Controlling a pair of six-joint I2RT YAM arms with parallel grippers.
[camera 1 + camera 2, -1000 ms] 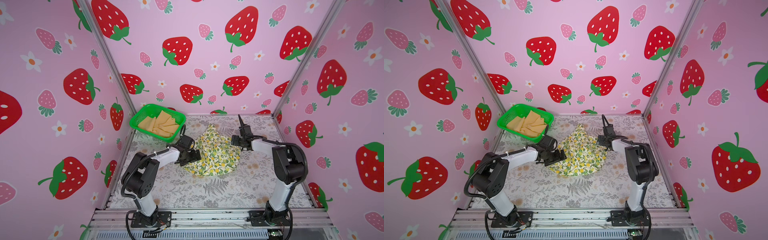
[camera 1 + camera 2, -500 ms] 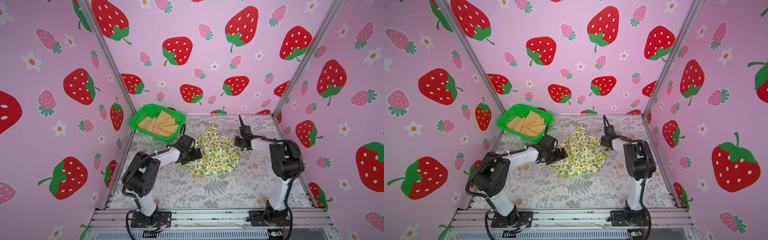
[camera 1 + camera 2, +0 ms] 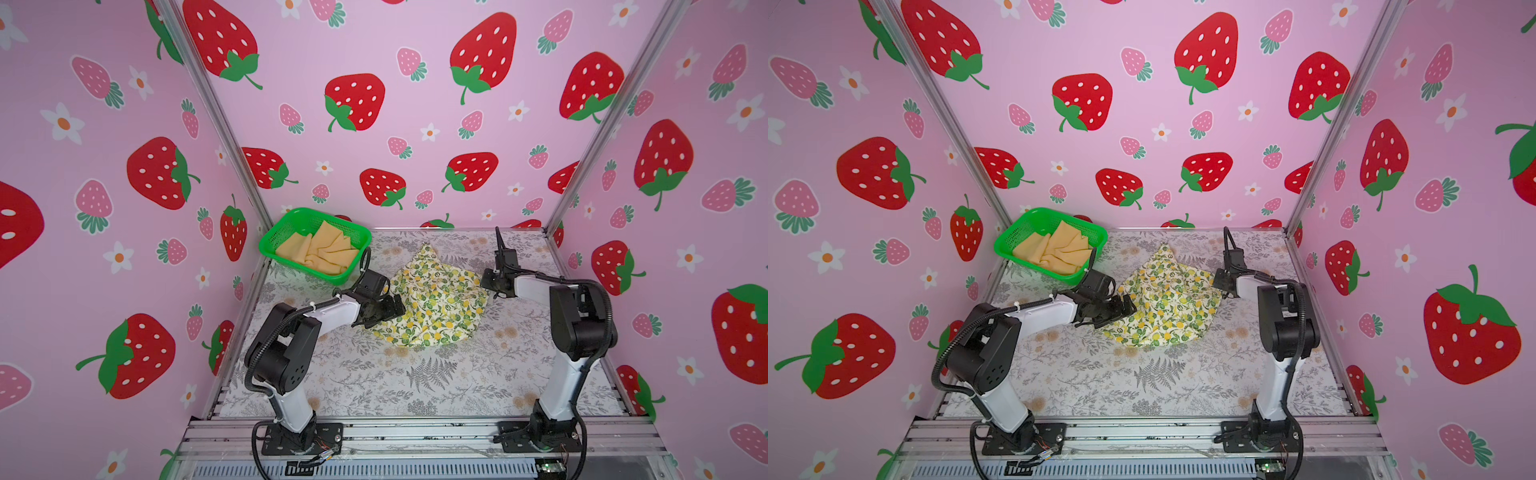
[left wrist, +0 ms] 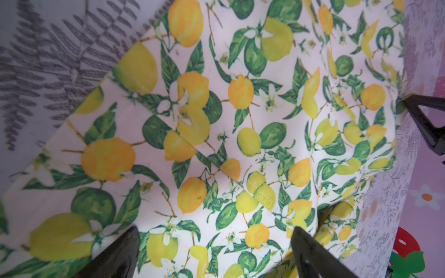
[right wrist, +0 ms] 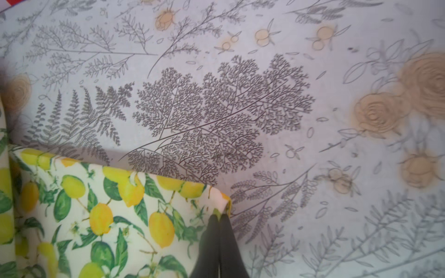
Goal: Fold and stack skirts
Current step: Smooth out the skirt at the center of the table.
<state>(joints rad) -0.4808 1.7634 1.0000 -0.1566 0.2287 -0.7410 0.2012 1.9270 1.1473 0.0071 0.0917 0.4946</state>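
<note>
Mostly spread out but wrinkled, with its waistband out of sight, cream cloth lemon-print skirt [image 3: 436, 303] [image 3: 1167, 303], yellow lemons and green leaves: one, mid-table between the two arms, apart from the basket. Left edge partly covered by the left arm's wrist in both top views.

Plain mustard-tan cloth skirt [image 3: 324, 251] [image 3: 1059, 251]: one, crumpled inside the basket; lower folds hidden by the basket wall.

Green plastic mesh basket [image 3: 270, 245] [image 3: 1007, 245]: one, rectangular, at the far left corner of the table; near corner crossed by a black cable loop.

Table [image 3: 415, 382], surfaced in grey fern and beige rose print: one; front edge met by metal rails.

Black-and-white robot arms: two.

Left gripper [image 3: 390, 306] [image 4: 215, 231]: jaws apart, low at the lemon-print skirt's left edge. Only two black fingertips [image 4: 130, 243] in frame in the left wrist view, the rest cut off; printed cloth spread between and beyond them; contact with the cloth not discernible.

Right gripper [image 3: 487, 283] [image 5: 218, 217]: jaws together, clamped on a turned-up hem corner at the lemon-print skirt's right edge. Fingers cut off at the frame edge in the right wrist view; tips too small to make out in the top views.

Pink walls [image 3: 374, 62] with red strawberry print: three panels.
</note>
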